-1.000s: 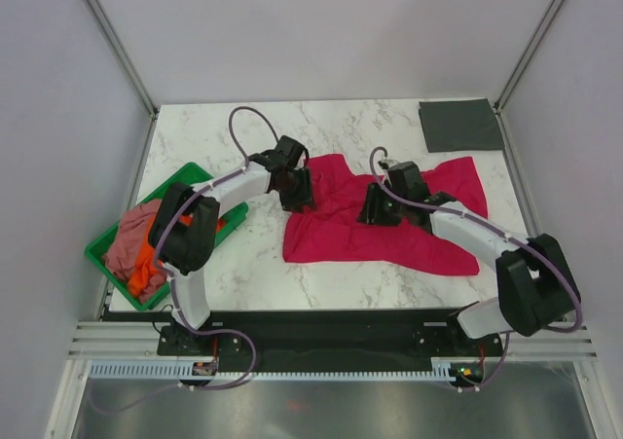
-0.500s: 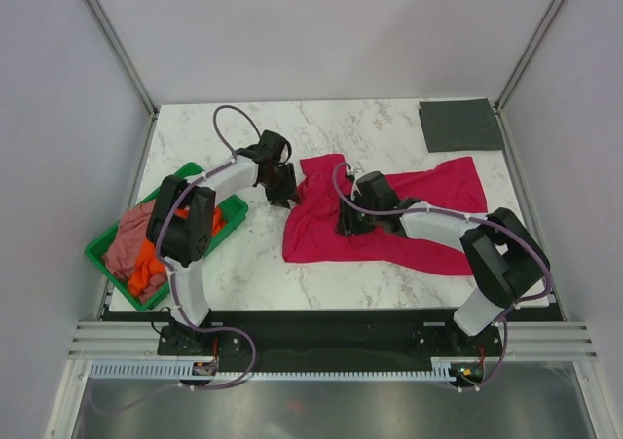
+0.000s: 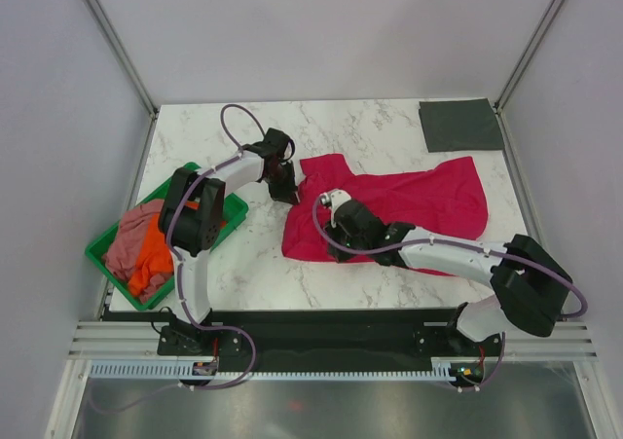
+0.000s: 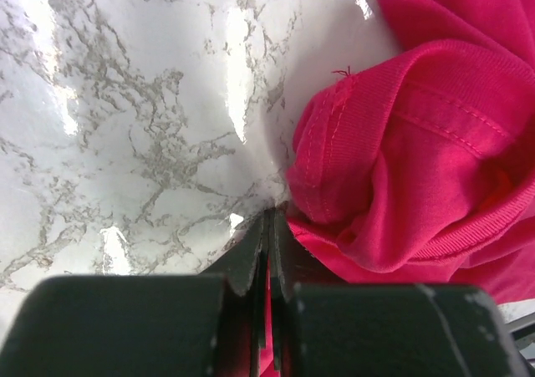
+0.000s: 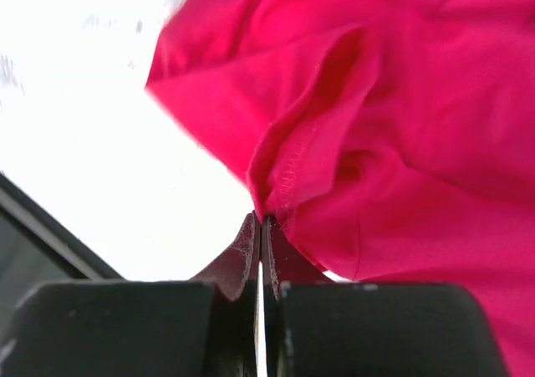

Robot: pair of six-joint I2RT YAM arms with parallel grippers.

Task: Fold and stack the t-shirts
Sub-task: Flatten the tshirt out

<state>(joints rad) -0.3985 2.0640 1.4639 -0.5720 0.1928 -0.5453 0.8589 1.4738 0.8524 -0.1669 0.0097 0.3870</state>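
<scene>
A crimson-red t-shirt [image 3: 409, 201] lies crumpled across the middle of the marble table. My left gripper [image 3: 285, 191] sits at its far-left corner. In the left wrist view it [image 4: 269, 216] is shut, with a sliver of the red cloth [image 4: 418, 143] pinched between the jaws. At the shirt's near-left edge my right gripper [image 3: 334, 247] is shut too; the right wrist view shows its tips [image 5: 261, 220] closed on a stitched hem of the red cloth [image 5: 401, 101]. A folded dark grey t-shirt [image 3: 460, 124] lies at the back right corner.
A green tray [image 3: 195, 172] stands at the table's left edge, holding a dusty pink t-shirt [image 3: 131, 239] and an orange one [image 3: 151, 266] in a heap. Grey walls close in the table on three sides.
Both grippers have shut. The right arm slid left along the red shirt to its near-left edge. The left gripper shifted slightly back to the shirt's far-left corner.
</scene>
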